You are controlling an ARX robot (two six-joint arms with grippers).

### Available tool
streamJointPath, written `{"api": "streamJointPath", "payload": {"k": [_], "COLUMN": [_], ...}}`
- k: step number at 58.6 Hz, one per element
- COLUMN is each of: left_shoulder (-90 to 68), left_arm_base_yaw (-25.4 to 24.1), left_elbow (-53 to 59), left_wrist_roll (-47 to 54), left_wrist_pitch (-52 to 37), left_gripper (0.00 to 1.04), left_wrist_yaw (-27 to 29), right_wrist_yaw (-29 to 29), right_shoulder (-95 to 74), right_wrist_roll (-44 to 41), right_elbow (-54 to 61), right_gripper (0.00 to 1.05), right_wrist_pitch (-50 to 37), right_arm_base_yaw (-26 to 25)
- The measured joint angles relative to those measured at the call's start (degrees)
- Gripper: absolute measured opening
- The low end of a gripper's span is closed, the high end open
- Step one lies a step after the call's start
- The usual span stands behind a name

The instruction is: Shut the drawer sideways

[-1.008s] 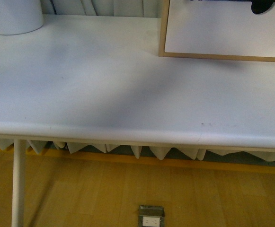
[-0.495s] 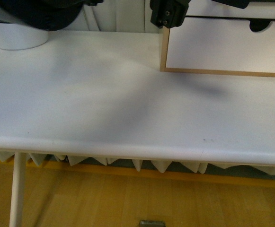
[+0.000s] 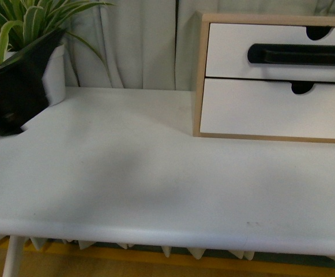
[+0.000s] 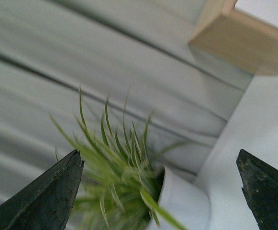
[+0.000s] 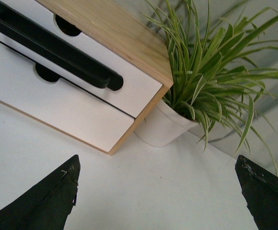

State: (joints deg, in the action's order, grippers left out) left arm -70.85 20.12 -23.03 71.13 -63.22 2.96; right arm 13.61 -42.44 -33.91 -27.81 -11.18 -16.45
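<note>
White flat-fronted drawer with a long black bar handle and a half-round cutout (image 3: 230, 52) sits as the upper of two in a light wood case (image 3: 199, 75), which stands on the white surface (image 3: 127, 173) at the far right, against a pale pleated curtain (image 3: 138, 52). Its front looks level with the plain white drawer front with only a half-round cutout (image 3: 259, 109) directly beneath it, and the long black bar handle (image 3: 300, 55) runs across it towards the right edge of the front view. Neither gripper touches the drawer. The left gripper (image 4: 159, 160) has its jaws spread wide and holds nothing; its camera faces a green striped plant in a white pot (image 3: 55, 75) at the far left of the surface, well apart from the case. A black angular part of the left arm (image 3: 14, 86) shows in front of that pot. The right gripper (image 5: 158, 165) also has its jaws wide apart and empty, above bare surface near the case. A second leafy green plant in a white pot (image 5: 162, 127) stands just beside one end of the case.
</note>
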Motion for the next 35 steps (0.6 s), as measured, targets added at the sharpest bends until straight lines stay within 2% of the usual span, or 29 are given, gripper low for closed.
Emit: {"api": "streamJointPath", "payload": {"k": [8,13,18,31,33,35], "left_shoulder": [12.98,21.99,27.19,28.48,29.18,30.86], "left_arm_base_yaw": [-3.30,-5.25,-6.14,-6.19,-6.58,-7.50], "left_elbow": [8.70,13.35,15.82,15.96,15.78,15.80], "left_wrist_roll": [-12.11,-20.83,-27.12,-32.30,-35.52,-43.71], "left_wrist_pitch": [9.18,18.64,24.33,24.68,26.60,30.47], "left_gripper": [0.98,0.98,0.98,0.98,0.94,0.85], "left_wrist_yaw": [6.73,11.65,12.52,12.35,11.08,9.16], "right_wrist_yaw": [-4.07,-6.54,-7.61,-7.48,-4.39,-0.92], "right_shoulder": [10.97,17.75,22.40,22.84,23.06,23.80], "right_wrist_roll": [5.16,9.55,13.42,16.00,18.78,23.34], "right_elbow": [7.52,11.78,14.32,14.40,14.51,15.21], "right_gripper": [0.95,0.95,0.95,0.95,0.90,0.81], "right_wrist_pitch": [2.80,3.32,4.37,4.39,4.44,4.44], "right_arm_base_yaw": [1.57,2.03,2.16,2.25,1.73,1.90]}}
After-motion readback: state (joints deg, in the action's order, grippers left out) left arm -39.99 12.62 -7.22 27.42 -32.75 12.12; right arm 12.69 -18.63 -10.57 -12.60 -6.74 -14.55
